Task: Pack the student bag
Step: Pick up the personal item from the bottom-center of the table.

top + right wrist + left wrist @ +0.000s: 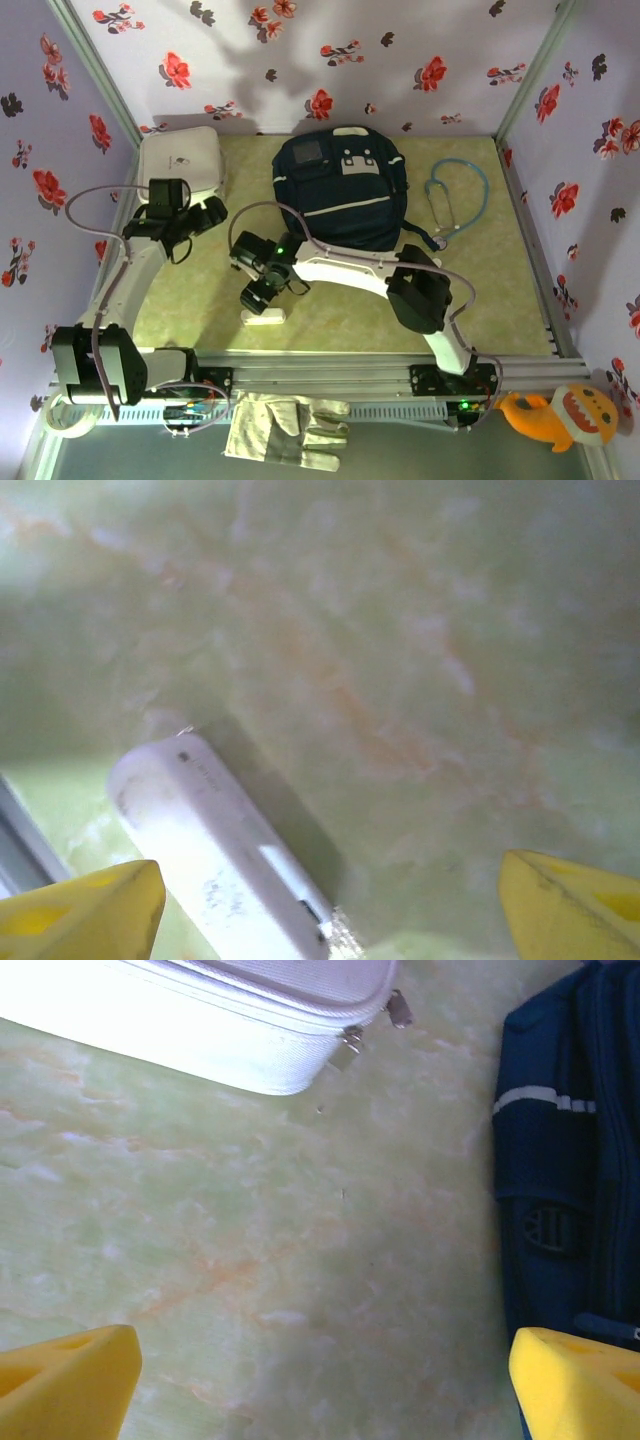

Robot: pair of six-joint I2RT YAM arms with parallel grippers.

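Your left gripper [320,1388] stands with jaws wide apart and empty, over bare table [300,1260] between the white zipped case [230,1020] and the student bag [570,1160]. Your right gripper [325,905] is likewise spread and holds nothing; a slim white device [215,860] lies on the table under it. The bag lies flat at centre-back. Assessment: the pickup step is in hand. Next, lower the right claw squarely across the device's narrow width before closing.
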